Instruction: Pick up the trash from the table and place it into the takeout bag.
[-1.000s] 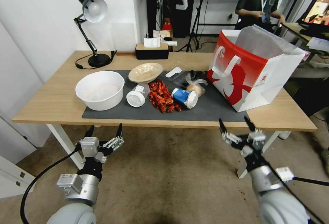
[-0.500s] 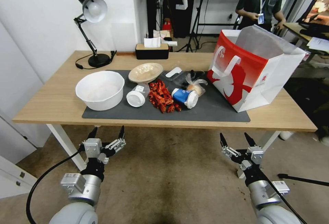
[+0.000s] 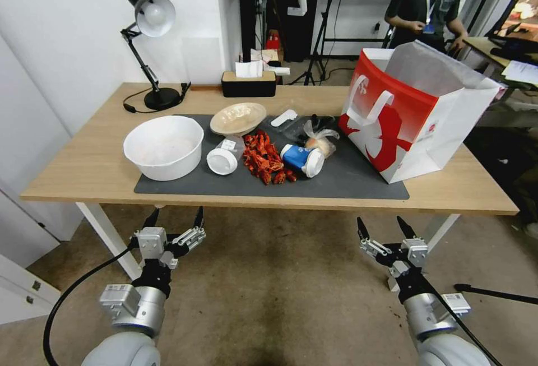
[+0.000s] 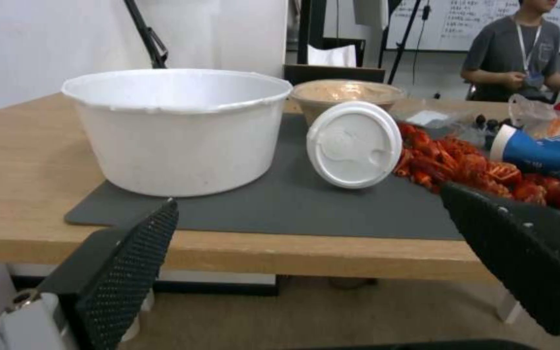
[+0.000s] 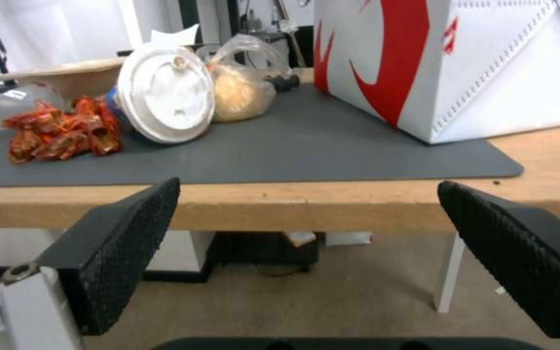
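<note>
Trash (image 3: pixel 263 158), crinkly red shells on matte mat; both ribbed-fingered tools spread, empty.

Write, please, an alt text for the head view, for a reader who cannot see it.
Meal trash lies on the dark mat of a wooden table: red shells, a tipped blue paper cup, a white bowl. An open red-and-white takeout bag stands to the right. Both open end effectors, left and right, hover just in front of the table's near edge.

Mat (image 3: pixel 336 184) lay on bench (image 3: pixel 78 170), tub (image 3: pixel 163 147) at its left, shells (image 3: pixel 264 158) and cup (image 3: pixel 301 160) mid-mat, bag (image 3: pixel 414 114) at right, lamp (image 3: pixel 148 46) behind tub.
</note>
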